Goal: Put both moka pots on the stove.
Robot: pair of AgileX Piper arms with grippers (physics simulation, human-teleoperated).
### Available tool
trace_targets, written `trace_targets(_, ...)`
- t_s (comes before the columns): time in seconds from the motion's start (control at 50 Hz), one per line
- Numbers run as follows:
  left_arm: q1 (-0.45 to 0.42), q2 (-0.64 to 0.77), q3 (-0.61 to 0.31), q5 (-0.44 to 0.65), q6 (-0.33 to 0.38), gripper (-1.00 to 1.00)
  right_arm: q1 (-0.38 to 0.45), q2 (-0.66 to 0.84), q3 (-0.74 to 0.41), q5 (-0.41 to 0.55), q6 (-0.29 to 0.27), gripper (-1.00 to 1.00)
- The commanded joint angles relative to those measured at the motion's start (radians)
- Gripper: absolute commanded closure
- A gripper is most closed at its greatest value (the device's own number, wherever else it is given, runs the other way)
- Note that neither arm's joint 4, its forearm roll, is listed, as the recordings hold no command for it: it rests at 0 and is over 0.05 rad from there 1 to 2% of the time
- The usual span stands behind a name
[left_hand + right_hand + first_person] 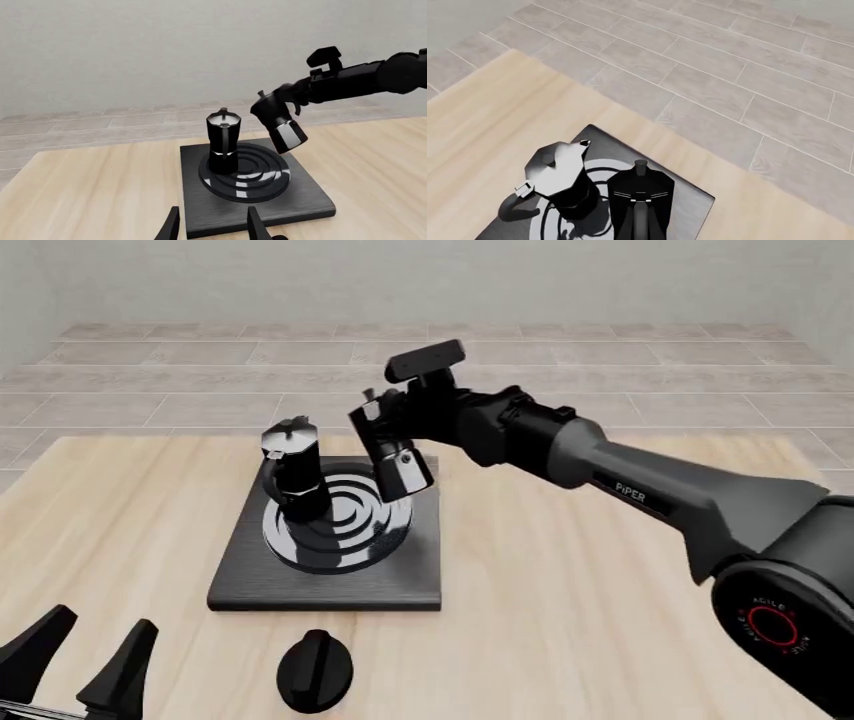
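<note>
One moka pot point(294, 475) upright on stove point(327, 560), second moka pot point(398, 465) tilted above burner

we see a light wooden table point(601, 570) carrying the stove point(240, 585), a flat black slab lying on its left half, towards the far edge. just beside the slab's near edge a flat black round knob point(315, 670) rests directly on the wood, not touching the slab.

"PiPER" is printed on the right arm point(627, 490)
</note>
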Motion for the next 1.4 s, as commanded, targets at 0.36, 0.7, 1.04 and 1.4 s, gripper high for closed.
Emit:
trace_targets(0.36,0.003,0.0,0.0,-0.002,-0.002,-1.0,0.018,0.166,-0.234,0.007,0.027,1.0)
trace_targets(0.7,0.003,0.0,0.0,-0.002,-0.002,-1.0,0.015,0.236,-0.361,0.044,0.025,1.0)
trace_targets(1.04,0.003,0.0,0.0,-0.002,-0.002,-1.0,0.021,0.298,-0.42,0.056,0.036,1.0)
trace_targets(1.4,0.003,0.0,0.0,-0.002,-0.002,-1.0,0.015,0.31,-0.351,0.04,0.121,1.0)
